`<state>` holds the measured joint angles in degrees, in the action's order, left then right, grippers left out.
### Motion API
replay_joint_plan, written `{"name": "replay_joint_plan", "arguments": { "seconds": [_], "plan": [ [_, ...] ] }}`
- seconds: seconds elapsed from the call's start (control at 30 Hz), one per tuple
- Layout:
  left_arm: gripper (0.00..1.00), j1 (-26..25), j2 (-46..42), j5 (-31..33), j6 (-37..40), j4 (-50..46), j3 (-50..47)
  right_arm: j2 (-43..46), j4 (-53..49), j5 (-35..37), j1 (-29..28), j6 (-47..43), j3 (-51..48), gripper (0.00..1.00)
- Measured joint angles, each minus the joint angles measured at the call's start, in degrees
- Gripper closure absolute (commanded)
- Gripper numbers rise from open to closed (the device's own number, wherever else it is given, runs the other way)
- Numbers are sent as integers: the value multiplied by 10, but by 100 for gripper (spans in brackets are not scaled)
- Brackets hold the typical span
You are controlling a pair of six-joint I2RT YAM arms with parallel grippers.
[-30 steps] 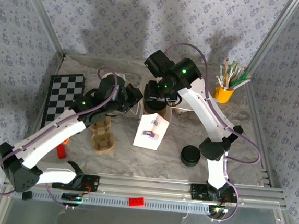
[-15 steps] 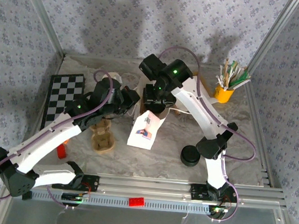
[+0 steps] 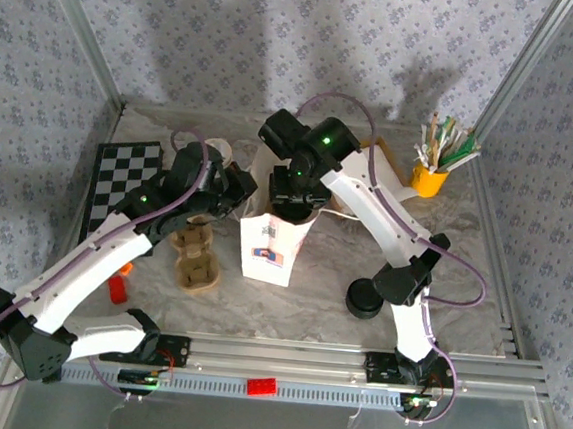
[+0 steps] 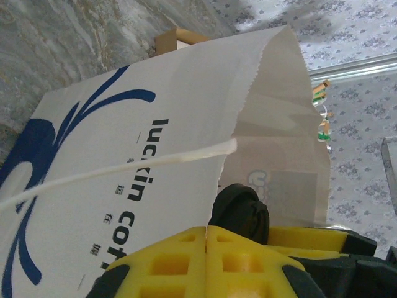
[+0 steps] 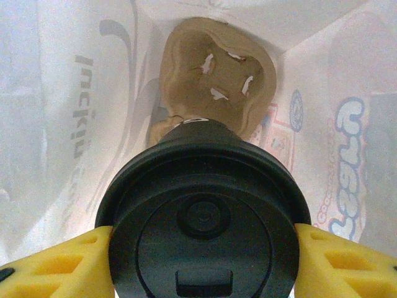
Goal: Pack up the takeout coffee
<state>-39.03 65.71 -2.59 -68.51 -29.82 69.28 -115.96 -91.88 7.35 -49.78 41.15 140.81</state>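
The takeout coffee's black lid (image 5: 203, 233) sits between the yellow fingers (image 5: 59, 267) of my right gripper (image 5: 203, 261), which is shut on the cup at its rim. Below it the brown pulp tray (image 5: 214, 71) hangs inside a white paper bag (image 5: 68, 124). In the top view the bag (image 3: 266, 248) stands upright mid-table, with my right gripper (image 3: 292, 203) down in its mouth. My left gripper (image 3: 246, 193) is at the bag's left top edge. In the left wrist view its yellow fingers (image 4: 180, 261) are shut on the edge of the printed bag (image 4: 124, 167).
A stack of pulp trays (image 3: 194, 262) stands left of the bag and a low stack of black lids (image 3: 364, 299) to its right. A checkerboard (image 3: 120, 188) and a red block (image 3: 119, 288) lie at the left. A yellow cup of stirrers (image 3: 430, 175) stands at the back right.
The bag has swung from tilted to upright and shifted left. My right gripper has stayed almost still in its mouth with the cup. The left arm has followed the bag, holding the edge.
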Motion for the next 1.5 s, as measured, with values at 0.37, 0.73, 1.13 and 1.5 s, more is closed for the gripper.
{"name": "replay_joint_plan", "arguments": {
  "seconds": [0.37,0.73,1.13,1.5],
  "plan": [
    [100,-9,-52,25,-78,4,-43,-55,0,-12,-2,16,63,52],
    [88,-39,-65,80,-106,3,-55,-74,0,-31,-13,20,81,53],
    [61,-23,-14,86,-4,-57,54,-57,0,-31,-17,20,39,53],
    [67,44,67,20,81,-86,103,-34,0,-27,-17,19,25,52]
  ]
}}
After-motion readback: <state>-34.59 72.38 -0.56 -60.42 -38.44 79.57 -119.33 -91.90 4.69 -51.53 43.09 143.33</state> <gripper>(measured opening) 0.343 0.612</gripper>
